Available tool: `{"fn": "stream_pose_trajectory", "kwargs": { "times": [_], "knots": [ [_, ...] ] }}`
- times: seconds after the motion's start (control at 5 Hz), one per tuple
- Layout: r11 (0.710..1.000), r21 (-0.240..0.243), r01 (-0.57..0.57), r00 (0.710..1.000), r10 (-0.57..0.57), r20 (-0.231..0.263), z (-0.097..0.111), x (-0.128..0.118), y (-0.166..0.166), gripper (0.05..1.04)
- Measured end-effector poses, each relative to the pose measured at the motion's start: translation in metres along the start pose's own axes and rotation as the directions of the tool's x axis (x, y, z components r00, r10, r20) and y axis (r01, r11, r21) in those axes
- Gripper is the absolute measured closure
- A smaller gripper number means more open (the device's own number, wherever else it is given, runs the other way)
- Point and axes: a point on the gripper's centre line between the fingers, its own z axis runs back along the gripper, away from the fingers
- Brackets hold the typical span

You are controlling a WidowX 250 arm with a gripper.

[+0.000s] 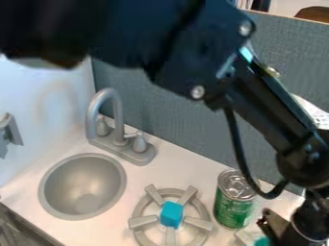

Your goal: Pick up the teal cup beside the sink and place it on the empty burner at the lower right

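My gripper (275,228) hangs at the lower right corner, just right of a green can (233,206) that stands upright with its metal lid facing up. A small teal thing (261,241) shows at the bottom edge, right beside the gripper; whether it is held cannot be told. A blue block (171,214) rests on the grey stove burner (141,221), left of the can and apart from it. The lower part of the gripper is cut off by the view's edge.
A round grey sink (54,174) lies at the left, with a grey faucet (117,115) behind it. A blue-grey panel (180,127) stands along the back of the white counter (173,163). The arm spans the top and right.
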Motion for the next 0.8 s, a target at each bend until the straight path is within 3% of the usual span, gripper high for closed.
{"fn": "stream_pose_trajectory", "kwargs": {
  "times": [0.4,0.8],
  "knots": [
    [1.000,0.021,-0.018,1.000,0.018,-0.002,-0.005,0.025,0.000,0.978],
    [0.999,0.047,-0.024,0.998,0.027,-0.055,-0.028,0.034,0.001,0.978]
  ]
}}
